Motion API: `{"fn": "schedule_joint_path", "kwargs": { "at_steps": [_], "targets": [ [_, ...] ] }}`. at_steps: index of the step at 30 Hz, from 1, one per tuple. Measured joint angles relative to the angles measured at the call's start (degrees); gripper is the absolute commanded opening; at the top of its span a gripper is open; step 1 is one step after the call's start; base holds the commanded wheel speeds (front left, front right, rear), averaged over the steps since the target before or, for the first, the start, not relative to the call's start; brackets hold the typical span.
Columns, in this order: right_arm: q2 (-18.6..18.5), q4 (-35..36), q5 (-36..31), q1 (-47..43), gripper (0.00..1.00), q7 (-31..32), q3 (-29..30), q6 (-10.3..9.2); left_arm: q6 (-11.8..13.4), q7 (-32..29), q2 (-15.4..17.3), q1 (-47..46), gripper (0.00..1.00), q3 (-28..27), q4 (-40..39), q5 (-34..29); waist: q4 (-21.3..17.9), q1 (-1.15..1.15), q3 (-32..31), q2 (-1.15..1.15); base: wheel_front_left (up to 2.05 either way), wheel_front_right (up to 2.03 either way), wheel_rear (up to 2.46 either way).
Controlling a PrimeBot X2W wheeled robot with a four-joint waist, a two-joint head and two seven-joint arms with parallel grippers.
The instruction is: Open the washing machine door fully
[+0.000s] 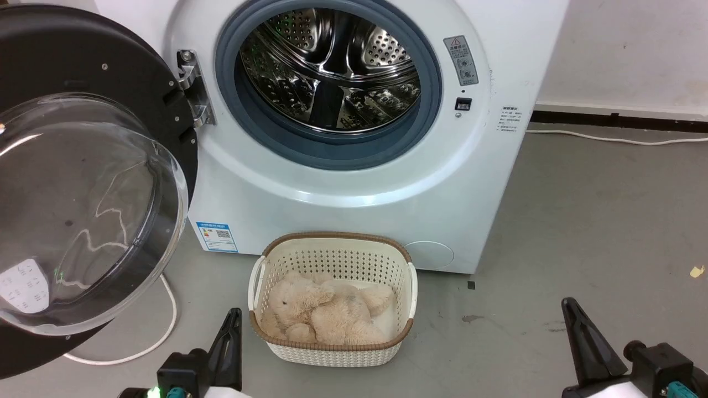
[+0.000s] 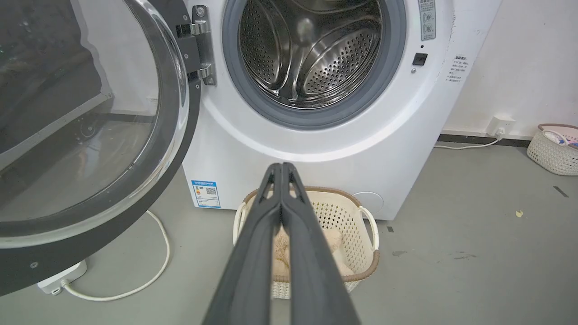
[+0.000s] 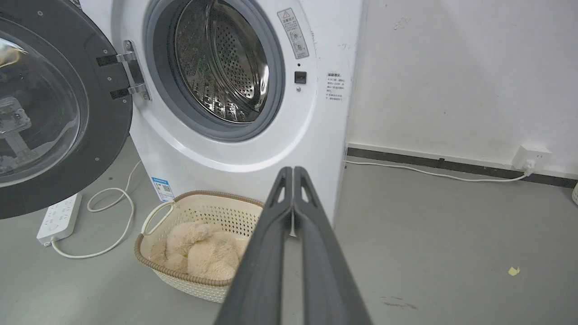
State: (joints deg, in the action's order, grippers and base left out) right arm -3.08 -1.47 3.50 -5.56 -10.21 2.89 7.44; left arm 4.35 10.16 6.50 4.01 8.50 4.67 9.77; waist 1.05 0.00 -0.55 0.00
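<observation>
Plainly, the washing machine door (image 1: 83, 188) already stands swung wide on its hinge (image 1: 193, 88), out to the left of the washing machine (image 1: 359, 182), with the steel drum (image 1: 332, 66) fully exposed. The left gripper (image 1: 233, 323) and the right gripper (image 1: 575, 320) hang low and well apart from the door. In both wrist views the jaws are pressed together with nothing between them.

We judge the task nearly or wholly done, so the main risk is overdoing it. We cannot tell whether the door has reached its stop. If it has, a further shove would load the hinge rather than gain any swing.

A push with closed jaws against the glossy black rim or the bulging glass would probably skid off, since neither offers an edge to catch.

The wicker-trimmed basket (image 1: 332, 354) holding a plush toy (image 1: 326, 312) sits on the floor just in front of the machine, between the two grippers. A left arm sweeping toward the door could clip its handle and drag it.

Below the door's lower edge lie a power strip (image 2: 63, 275) and a white cable (image 1: 166, 309). A low reach there might snag the cable.
</observation>
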Motion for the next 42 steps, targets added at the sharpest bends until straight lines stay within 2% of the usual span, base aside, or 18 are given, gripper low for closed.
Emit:
{"fn": "schedule_joint_path", "kwargs": {
  "at_steps": [42],
  "targets": [
    [0.0,0.5,-1.6,2.7,0.00,5.3,-1.5,0.00,-2.4,-5.2,-1.9,-1.7,0.00,-4.3,-2.4,-5.0,-0.6,0.00,0.3,0.00,0.00,0.00,0.00]
  ]
}}
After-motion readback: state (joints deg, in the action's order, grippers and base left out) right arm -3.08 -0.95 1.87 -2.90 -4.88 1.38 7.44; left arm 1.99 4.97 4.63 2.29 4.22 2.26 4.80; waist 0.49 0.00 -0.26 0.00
